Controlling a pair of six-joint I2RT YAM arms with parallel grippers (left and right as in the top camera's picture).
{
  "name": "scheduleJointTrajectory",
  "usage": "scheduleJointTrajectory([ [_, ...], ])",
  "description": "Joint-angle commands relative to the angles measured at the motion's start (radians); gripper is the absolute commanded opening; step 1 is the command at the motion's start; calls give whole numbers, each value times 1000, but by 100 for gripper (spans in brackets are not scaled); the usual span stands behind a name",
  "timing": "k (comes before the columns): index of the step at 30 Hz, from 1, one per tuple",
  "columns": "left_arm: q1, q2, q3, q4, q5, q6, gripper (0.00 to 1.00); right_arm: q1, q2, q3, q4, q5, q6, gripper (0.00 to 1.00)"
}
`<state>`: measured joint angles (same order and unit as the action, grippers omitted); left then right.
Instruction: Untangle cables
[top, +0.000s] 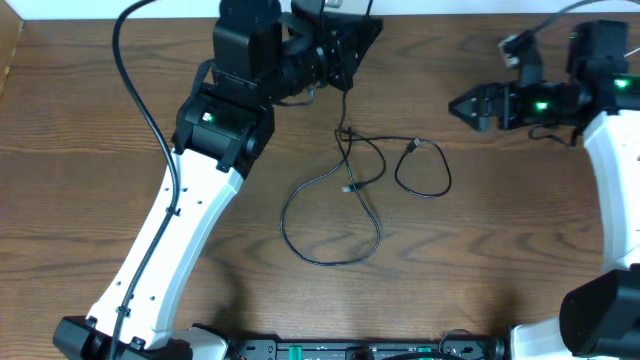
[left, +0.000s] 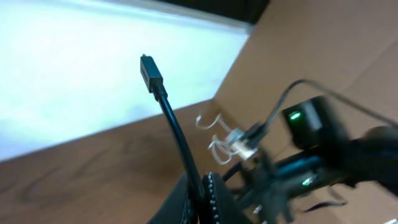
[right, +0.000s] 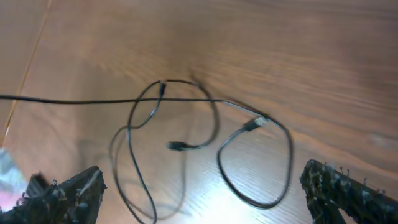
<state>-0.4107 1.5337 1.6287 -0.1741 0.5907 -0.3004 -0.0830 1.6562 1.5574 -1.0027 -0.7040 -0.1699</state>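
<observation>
Closest to you, at the near edge of the bench, sit the bases of both arms. The left arm slants away toward the far middle, and the right arm rises along the right side. Beyond the bases, in the middle of the bench, lie the cables: thin dark cords, and you cannot tell from these views which strand belongs to which. The nearest part is a large loop lying flat on the wood. A little farther and to its right is a smaller loop that ends in a small plug. Another plug end lies within the far part of the large loop. The strands cross one another at the far end of that loop and are tangled there. Farther again, off to the right, your right jaws point left above the bench, well apart from the cables and released. In the right wrist view, their fingers stand at the two sides of the frame with only the cords on the wood below between them. Farthest from you, the left jaws are clenched on the black cord, which runs up to them from the crossing. In the left wrist view its plug tip sticks out past the fingers into the air.
</observation>
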Motion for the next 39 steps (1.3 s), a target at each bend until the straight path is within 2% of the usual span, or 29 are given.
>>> scheduleJointTrajectory([
  [1, 1, -3, 11, 18, 16, -34, 8, 56, 24, 8, 3, -2, -14, 98],
  [5, 2, -3, 11, -83, -190, 10, 8, 117, 48, -5, 0, 5, 7, 96],
  [11, 6, 5, 11, -316, -657, 29, 8, 242, 130, -13, -3, 6, 13, 89],
  [14, 30, 10, 11, -427, -766, 29, 8, 303, 183, -13, 0, 42, 52, 84],
  [20, 117, 39, 11, -578, -767, 25, 8, 417, 296, -13, 75, 70, 187, 79],
  [25, 151, 72, 11, -619, -763, 26, 8, 493, 357, -13, 151, 126, 355, 79],
  [29, 155, 94, 11, -626, -763, 26, 8, 550, 375, -13, 180, 254, 444, 80],
  [35, 155, 114, 11, -629, -764, 26, 8, 646, 398, -13, 186, 524, 681, 85],
  [39, 157, 114, 11, -629, -764, 26, 8, 695, 426, -13, 234, 579, 771, 84],
])
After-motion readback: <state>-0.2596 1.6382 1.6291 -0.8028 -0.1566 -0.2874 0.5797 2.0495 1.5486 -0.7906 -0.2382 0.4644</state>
